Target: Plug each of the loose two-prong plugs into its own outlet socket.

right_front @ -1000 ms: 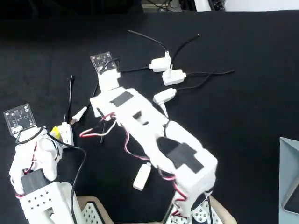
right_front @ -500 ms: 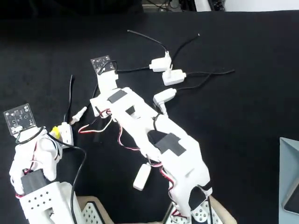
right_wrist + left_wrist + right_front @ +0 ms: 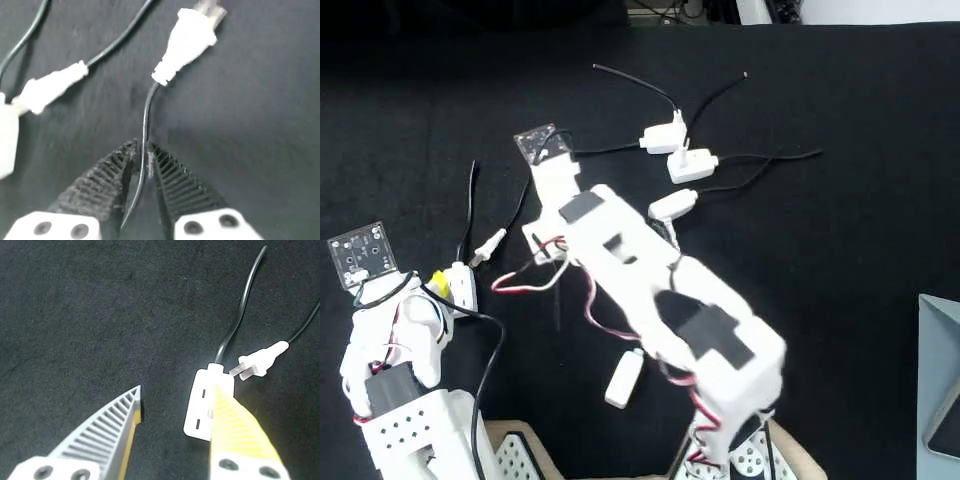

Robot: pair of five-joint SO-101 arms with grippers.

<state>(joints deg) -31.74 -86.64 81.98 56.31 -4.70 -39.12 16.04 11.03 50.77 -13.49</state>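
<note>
White plugs [image 3: 660,137] (black cord [image 3: 635,80] each), black table [image 3: 840,300]

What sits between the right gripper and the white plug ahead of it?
Its own black cord: pinched in the right gripper, it runs over black cloth to the white plug, as the right wrist view shows.

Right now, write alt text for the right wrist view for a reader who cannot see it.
The right gripper is shut on a thin black cord, which runs on to a white two-prong plug lying on the black table. A second white plug lies nearby, next to a white outlet block.
</note>
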